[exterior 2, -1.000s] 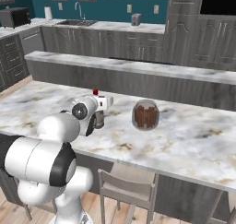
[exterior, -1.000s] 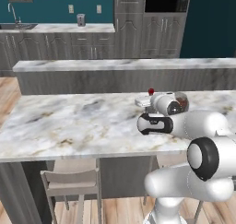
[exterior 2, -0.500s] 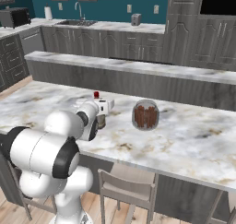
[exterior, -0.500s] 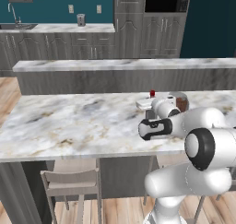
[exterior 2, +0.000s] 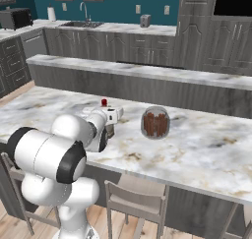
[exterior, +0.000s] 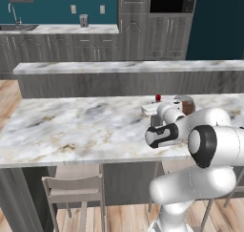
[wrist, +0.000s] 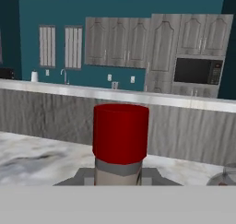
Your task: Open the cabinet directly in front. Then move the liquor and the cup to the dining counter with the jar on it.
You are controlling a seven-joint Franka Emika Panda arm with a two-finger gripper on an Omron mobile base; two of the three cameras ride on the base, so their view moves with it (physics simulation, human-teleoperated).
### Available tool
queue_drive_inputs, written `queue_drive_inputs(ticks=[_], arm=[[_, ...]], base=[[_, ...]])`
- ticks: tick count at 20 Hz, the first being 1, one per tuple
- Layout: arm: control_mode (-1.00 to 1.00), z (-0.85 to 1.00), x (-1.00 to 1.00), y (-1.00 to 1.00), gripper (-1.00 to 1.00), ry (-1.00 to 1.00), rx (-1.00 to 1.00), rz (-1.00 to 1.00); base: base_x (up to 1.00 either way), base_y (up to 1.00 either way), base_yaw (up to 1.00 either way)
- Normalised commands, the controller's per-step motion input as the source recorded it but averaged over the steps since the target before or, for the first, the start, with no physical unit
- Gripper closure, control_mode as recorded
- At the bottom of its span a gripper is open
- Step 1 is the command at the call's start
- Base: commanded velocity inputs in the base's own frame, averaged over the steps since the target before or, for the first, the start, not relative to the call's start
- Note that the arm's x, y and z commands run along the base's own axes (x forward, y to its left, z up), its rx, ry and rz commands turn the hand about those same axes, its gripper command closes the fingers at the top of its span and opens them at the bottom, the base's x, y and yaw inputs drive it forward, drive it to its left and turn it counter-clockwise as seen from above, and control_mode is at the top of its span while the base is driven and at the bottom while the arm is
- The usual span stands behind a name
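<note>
- Over the counter [exterior: 71, 126] in the left base view, the liquor [exterior: 157, 100] is seen pinched in the tool [exterior: 153, 110], near the jar [exterior: 187, 104].
- From the right base view, the bottle should be lowered upright, clear of the jar.
- Through the hand view, its red cap [wrist: 120, 133] sits centred; release should be gentle.

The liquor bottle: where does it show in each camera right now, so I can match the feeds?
Left base view: the liquor shows its red cap just right of centre, behind the robot's hand, left of the jar.
Right base view: red cap left of centre, above the hand, with the jar to its right.
Hand view: its cap and neck stand up close at bottom centre.
Shared landmark: the jar on the dining counter.
</note>
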Motion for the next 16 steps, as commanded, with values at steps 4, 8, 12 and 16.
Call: queue_drive_inputs(ticks=[4,8,12,16], arm=[[-1.00,-0.08,0.03,0.00,1.00,0.00,-0.01,0.00],[-1.00,-0.21,0.11,0.00,1.00,-0.02,-0.03,0.00],[-1.00,-0.31,0.00,0.00,1.00,-0.04,-0.05,0.00],[-1.00,-0.31,0.00,0.00,1.00,-0.05,-0.04,0.00]], base=[[0.00,0.00,0.00],[0.00,0.00,0.00],[0.00,0.00,0.00],[0.00,0.00,0.00]])
